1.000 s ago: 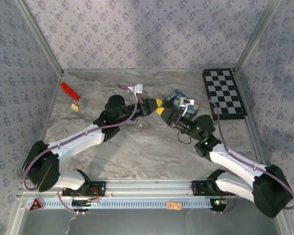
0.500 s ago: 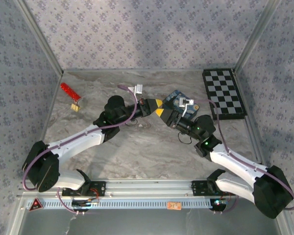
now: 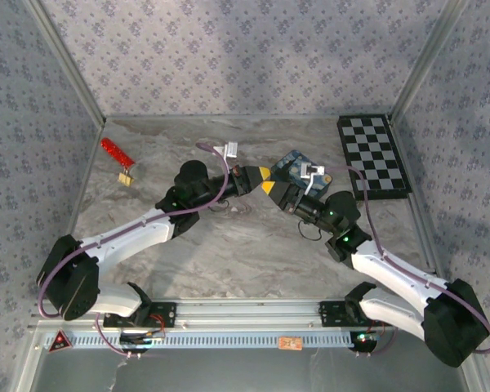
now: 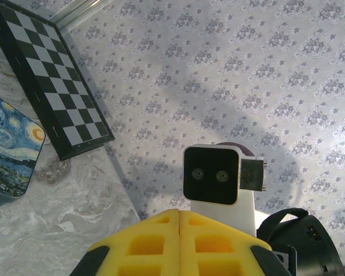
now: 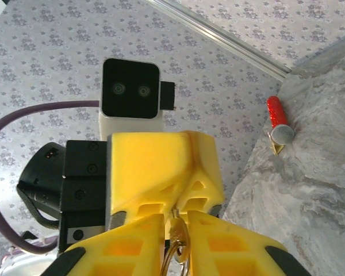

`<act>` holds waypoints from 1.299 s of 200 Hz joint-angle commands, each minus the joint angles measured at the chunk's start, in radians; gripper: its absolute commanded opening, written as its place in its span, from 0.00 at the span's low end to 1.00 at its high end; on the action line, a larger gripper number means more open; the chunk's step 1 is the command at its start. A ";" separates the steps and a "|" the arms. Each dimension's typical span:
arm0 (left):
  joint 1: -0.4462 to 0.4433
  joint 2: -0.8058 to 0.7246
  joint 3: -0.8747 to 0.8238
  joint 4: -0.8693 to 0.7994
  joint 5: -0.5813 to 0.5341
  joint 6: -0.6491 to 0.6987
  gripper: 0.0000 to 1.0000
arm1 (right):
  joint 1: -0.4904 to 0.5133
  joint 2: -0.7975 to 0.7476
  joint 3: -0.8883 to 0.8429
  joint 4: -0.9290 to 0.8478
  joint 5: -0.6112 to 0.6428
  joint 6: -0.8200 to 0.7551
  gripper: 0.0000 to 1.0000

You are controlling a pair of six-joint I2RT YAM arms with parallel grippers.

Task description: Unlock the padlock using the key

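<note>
The right pincer (image 5: 176,225) is seen narrowed onto a small brass piece, apparently the padlock (image 5: 178,237), held over the bench (image 3: 253,245). Beyond it, the left pincer (image 4: 179,230) is pressed shut, tip to tip. A firm, square hold should be secured before anything is released.

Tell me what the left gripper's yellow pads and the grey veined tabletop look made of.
Left gripper's yellow pads: probably matte moulded plastic or dense foam; dull surface, square hollows. Grey veined tabletop: marble-look, perhaps printed laminate; swirling veins, soft sheen.

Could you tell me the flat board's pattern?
The board: black-and-white checks, best in top external view.
</note>
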 commanded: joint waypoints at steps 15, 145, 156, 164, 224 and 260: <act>0.000 -0.022 0.004 0.039 0.015 0.006 0.00 | -0.002 -0.016 0.042 -0.006 0.000 -0.019 0.12; 0.129 -0.124 0.056 -0.407 -0.100 0.277 0.86 | -0.075 -0.172 0.150 -0.697 0.110 -0.299 0.00; 0.151 -0.119 0.084 -0.481 -0.114 0.308 0.88 | -0.075 -0.188 0.177 -0.788 0.138 -0.351 0.00; 0.158 -0.104 0.116 -0.543 -0.124 0.344 0.90 | -0.075 -0.197 0.198 -0.848 0.159 -0.390 0.00; 0.101 0.268 0.563 -1.066 -0.333 0.626 0.96 | -0.084 -0.287 0.310 -1.246 0.490 -0.496 0.00; 0.016 0.579 0.904 -1.254 -0.415 0.763 1.00 | -0.087 -0.342 0.311 -1.314 0.546 -0.496 0.00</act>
